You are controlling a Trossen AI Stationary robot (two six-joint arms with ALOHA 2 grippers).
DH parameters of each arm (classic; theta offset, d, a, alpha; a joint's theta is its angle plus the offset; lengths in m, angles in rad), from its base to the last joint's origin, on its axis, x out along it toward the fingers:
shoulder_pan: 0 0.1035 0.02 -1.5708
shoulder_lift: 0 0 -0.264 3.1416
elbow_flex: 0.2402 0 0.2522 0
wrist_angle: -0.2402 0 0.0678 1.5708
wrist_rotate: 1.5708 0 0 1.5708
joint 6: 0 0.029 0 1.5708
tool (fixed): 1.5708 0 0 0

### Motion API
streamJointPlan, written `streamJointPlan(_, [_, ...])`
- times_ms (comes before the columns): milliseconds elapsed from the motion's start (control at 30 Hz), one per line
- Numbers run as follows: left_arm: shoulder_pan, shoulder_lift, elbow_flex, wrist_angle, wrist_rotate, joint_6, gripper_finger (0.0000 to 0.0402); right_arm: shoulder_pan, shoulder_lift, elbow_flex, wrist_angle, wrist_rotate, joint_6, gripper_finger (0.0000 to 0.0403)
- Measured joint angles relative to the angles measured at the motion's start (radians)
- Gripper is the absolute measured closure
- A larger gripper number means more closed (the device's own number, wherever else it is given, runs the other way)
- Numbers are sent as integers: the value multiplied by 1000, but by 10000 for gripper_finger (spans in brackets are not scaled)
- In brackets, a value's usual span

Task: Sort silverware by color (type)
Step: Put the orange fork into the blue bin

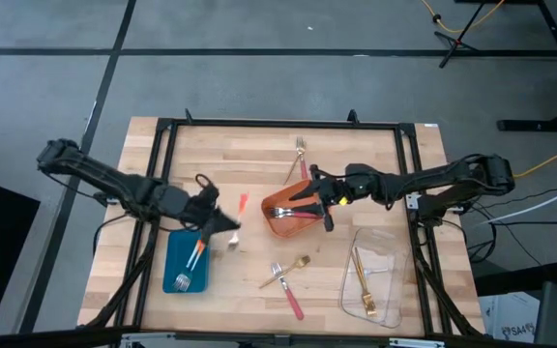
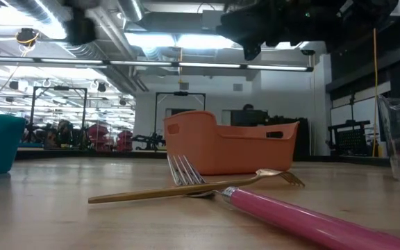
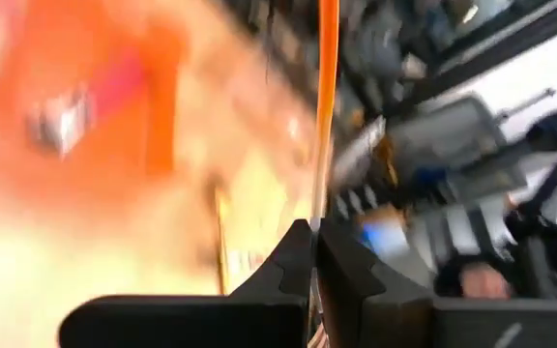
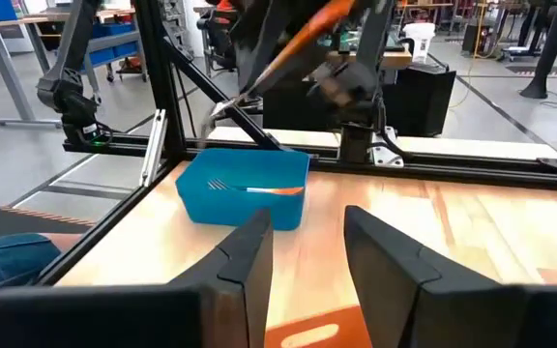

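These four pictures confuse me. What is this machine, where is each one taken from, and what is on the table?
It is a robot with two dark arms working at a wooden table. One picture looks straight down, one sits at table height, and two come from cameras on the wrists.

The left gripper is shut on an orange-handled fork, held above the table beside the blue tray, which already holds such forks. The right gripper is open above the orange tray, where forks lie. A clear tray holds gold forks.

Loose on the table: a gold fork crossing a pink-handled fork, and another gold fork at the far side.
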Motion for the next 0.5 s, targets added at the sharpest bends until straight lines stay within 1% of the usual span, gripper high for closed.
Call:
streamJointPlan(133, [-78, -33, 0, -167, 60, -236, 400, 0, -4, 0, 2, 0, 0, 279])
streamJointPlan(200, [-117, -32, 0, -237, 83, -324, 400, 0, -4, 0, 1, 0, 0, 279])
streamJointPlan(333, [-193, -3, 0, -348, 95, -454, 399, 0, -4, 0, 1, 0, -1, 279])
streamJointPlan(500, [-262, 28, 0, -454, 88, -561, 399, 0, -4, 0, 6, 0, -4, 279])
